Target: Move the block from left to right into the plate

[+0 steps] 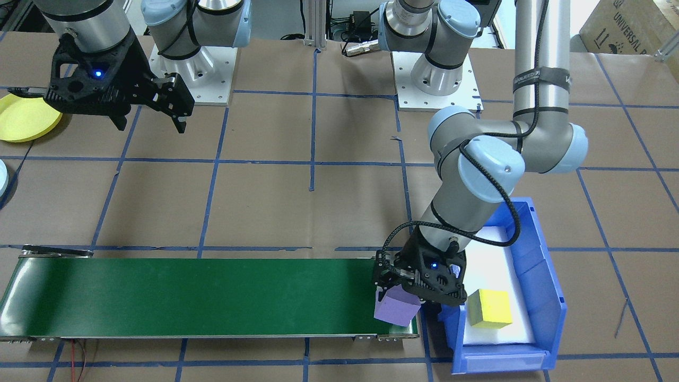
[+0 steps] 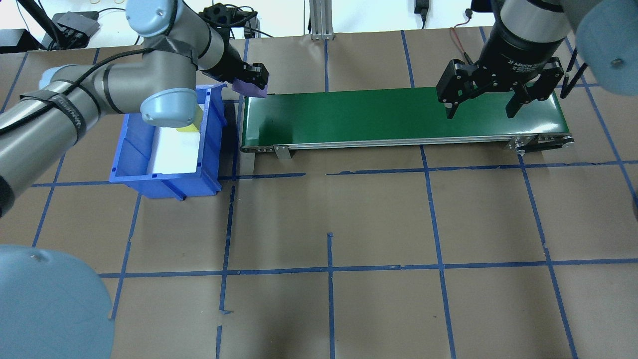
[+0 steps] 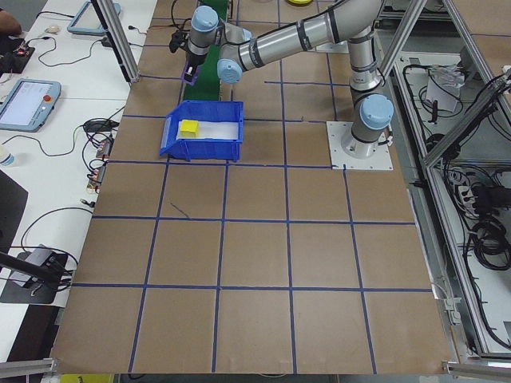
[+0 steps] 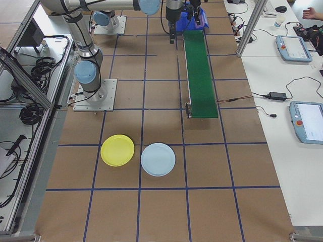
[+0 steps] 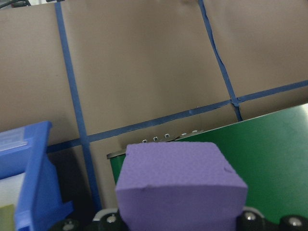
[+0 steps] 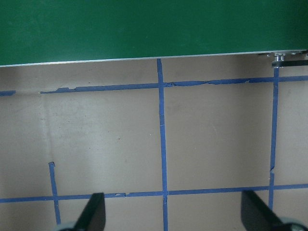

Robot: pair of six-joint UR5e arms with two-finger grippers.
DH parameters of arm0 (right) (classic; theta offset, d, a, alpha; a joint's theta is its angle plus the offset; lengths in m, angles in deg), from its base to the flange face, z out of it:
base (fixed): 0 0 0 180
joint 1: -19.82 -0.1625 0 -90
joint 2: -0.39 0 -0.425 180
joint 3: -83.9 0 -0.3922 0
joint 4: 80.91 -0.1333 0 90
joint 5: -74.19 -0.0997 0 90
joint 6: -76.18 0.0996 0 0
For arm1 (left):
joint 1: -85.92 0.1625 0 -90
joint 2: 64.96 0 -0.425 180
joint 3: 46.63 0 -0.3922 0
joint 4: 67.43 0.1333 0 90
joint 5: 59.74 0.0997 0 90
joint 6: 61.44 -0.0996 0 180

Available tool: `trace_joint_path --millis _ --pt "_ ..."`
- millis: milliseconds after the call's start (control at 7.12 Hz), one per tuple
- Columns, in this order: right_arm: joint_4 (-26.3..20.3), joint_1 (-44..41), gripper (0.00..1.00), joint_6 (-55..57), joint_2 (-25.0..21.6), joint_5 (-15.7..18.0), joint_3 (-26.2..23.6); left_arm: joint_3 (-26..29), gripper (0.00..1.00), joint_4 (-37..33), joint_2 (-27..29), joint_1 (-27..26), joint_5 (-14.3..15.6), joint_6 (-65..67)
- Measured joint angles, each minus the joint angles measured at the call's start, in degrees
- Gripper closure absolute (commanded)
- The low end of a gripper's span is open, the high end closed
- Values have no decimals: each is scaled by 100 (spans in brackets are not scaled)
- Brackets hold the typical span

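At the green belt (image 1: 201, 297), one purple block (image 1: 396, 309) in the left gripper's (image 1: 395, 289) clamped jaws, right gripper's (image 2: 478, 102) jaws spread.

Front and overhead cameras look steeply down from opposite sides, sharing the green conveyor (image 1: 201, 297); two end cameras look along the table from afar; the wrist cameras sit close, each catching the conveyor's edge
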Motion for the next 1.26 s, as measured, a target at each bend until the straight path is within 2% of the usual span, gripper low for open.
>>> trace_joint_path --millis 140,281,421,702,982,1263 --pt "0 0 0 0 0 4 0 -103 55 40 107 -84 10 140" --pt "1 2 0 0 0 4 0 -262 14 44 123 -136 77 216" --pt "3 5 0 0 0 3 0 -392 0 42 38 -163 257 246" --pt "0 3 0 0 -1 6 0 -340 0 -180 -293 -102 602 222" --pt "0 3 0 0 0 7 -3 -121 0 -718 -574 213 657 195" --pt "-1 14 0 -2 5 5 -8 -54 0 -920 -640 350 661 121"
